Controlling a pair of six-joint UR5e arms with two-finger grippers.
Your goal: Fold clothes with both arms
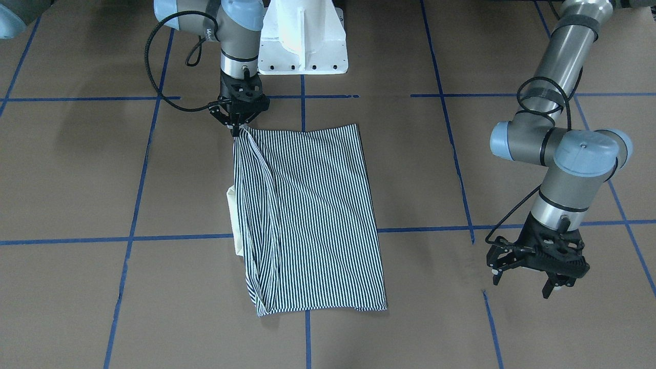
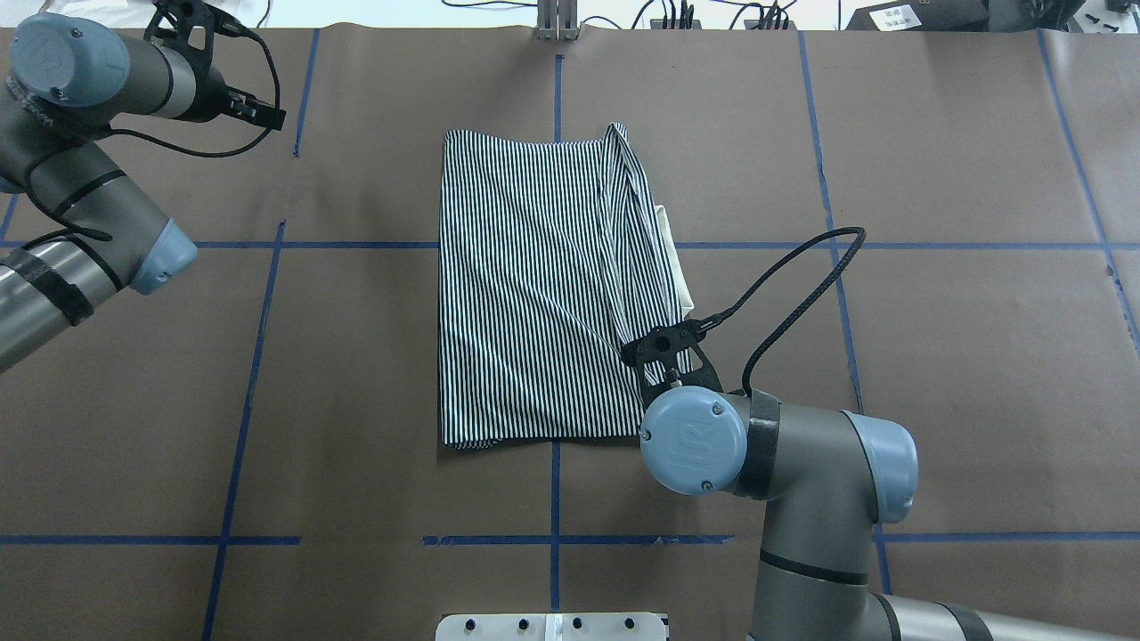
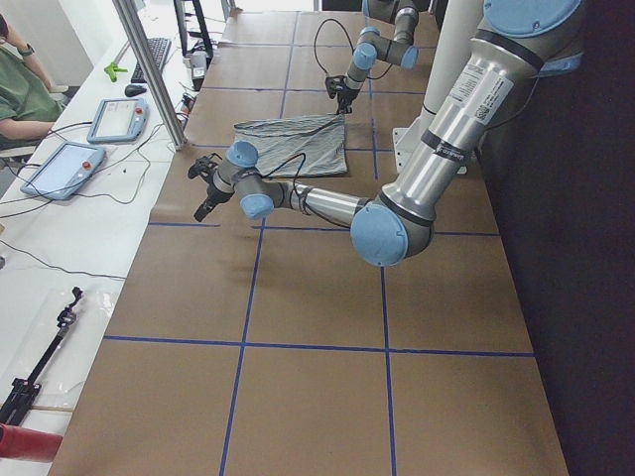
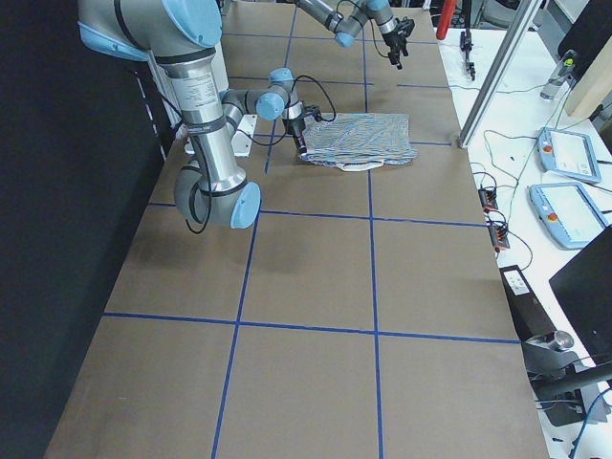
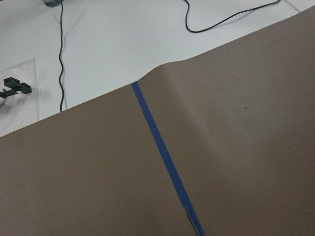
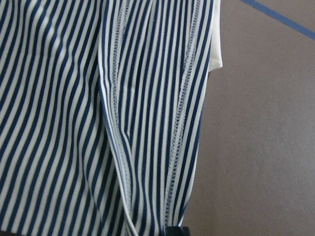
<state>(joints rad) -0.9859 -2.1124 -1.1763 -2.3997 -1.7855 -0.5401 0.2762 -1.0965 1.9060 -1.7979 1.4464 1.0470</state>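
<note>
Folded striped polo shirt (image 1: pixel 312 215) lengthwise away from robot base (image 1: pixel 302 46), cream collar (image 1: pixel 236 220) peeking rightward; right pincer (image 1: pixel 237 130) clamping near corner, left pincer (image 1: pixel 521 286) apart.

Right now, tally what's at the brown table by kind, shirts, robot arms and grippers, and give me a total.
Striped polo shirt: 1
Robot arms: 2 (left arm, right arm)
Grippers: 2 (left gripper, right gripper)
Total: 5

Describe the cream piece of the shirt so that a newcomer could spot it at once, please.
Find the striped shirt lying mid-table. Along its long edge on the robot's right, a cream flap peeks out; it alone is plain, not striped.
</note>
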